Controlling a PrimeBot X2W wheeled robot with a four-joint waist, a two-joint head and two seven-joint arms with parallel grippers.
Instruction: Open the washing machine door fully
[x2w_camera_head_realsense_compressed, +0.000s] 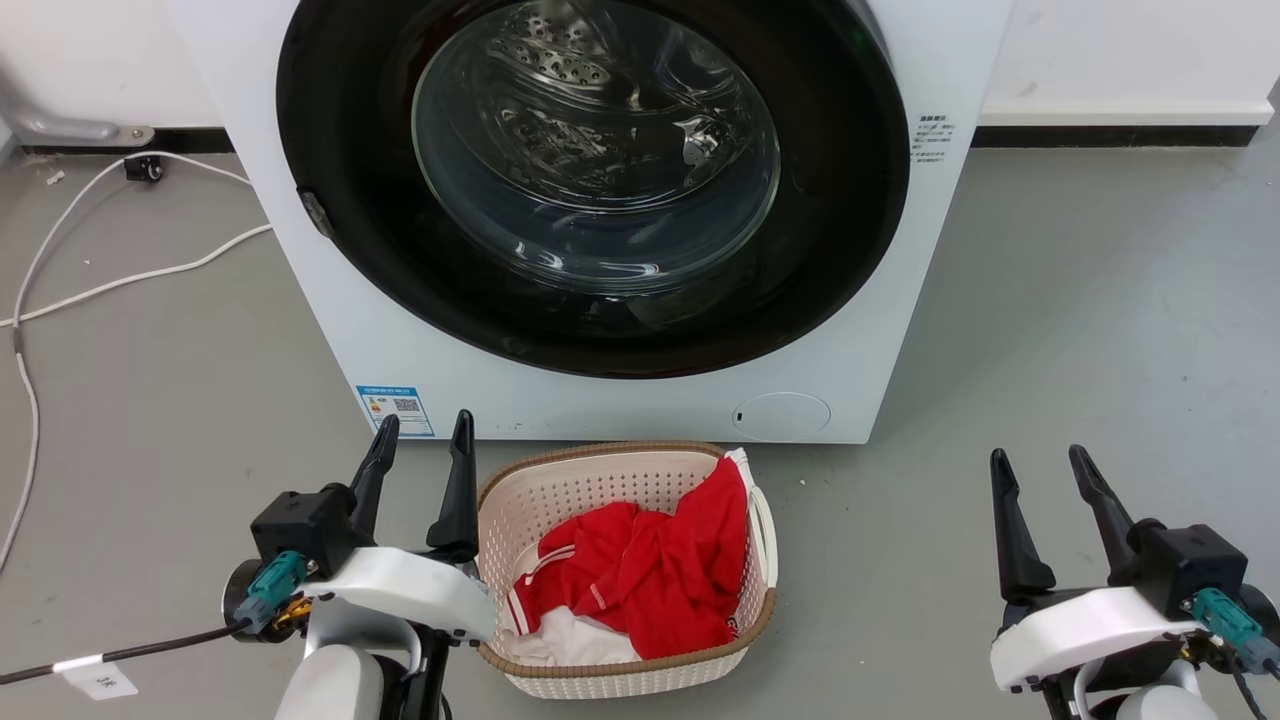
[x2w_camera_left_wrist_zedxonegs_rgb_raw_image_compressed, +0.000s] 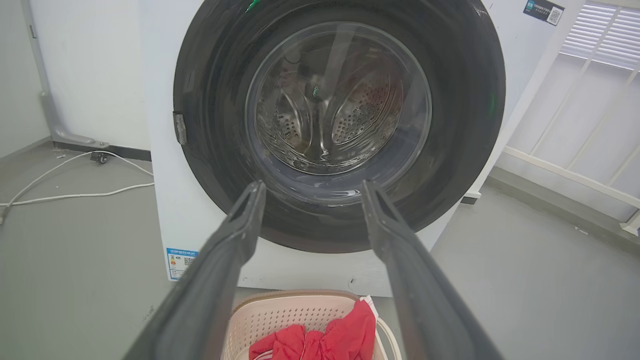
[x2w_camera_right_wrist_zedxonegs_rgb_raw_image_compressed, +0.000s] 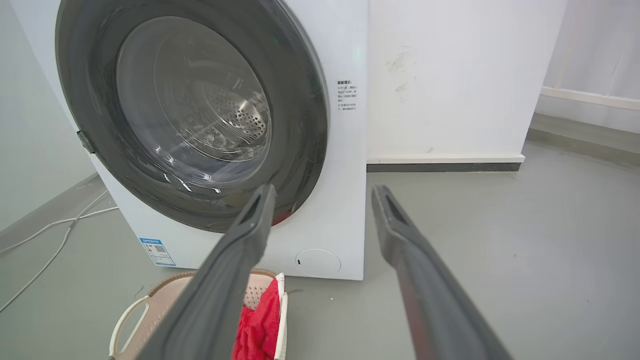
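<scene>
The white washing machine (x2w_camera_head_realsense_compressed: 340, 330) stands straight ahead on the grey floor. Its round glossy black door (x2w_camera_head_realsense_compressed: 850, 220) lies flat against the front, with a metal hinge on its left rim and the steel drum visible through the glass window. The left wrist view shows the door (x2w_camera_left_wrist_zedxonegs_rgb_raw_image_compressed: 460, 100) head-on, and the right wrist view shows the door (x2w_camera_right_wrist_zedxonegs_rgb_raw_image_compressed: 300, 100) from its right side. My left gripper (x2w_camera_head_realsense_compressed: 425, 440) is open at the lower left, well short of the machine. My right gripper (x2w_camera_head_realsense_compressed: 1040, 470) is open at the lower right, also apart from it. Both hold nothing.
A beige laundry basket (x2w_camera_head_realsense_compressed: 600, 480) with red and white clothes sits on the floor right below the door, between my arms. White cables (x2w_camera_head_realsense_compressed: 110, 280) trail over the floor at the left. A wall (x2w_camera_right_wrist_zedxonegs_rgb_raw_image_compressed: 450, 75) runs behind the machine.
</scene>
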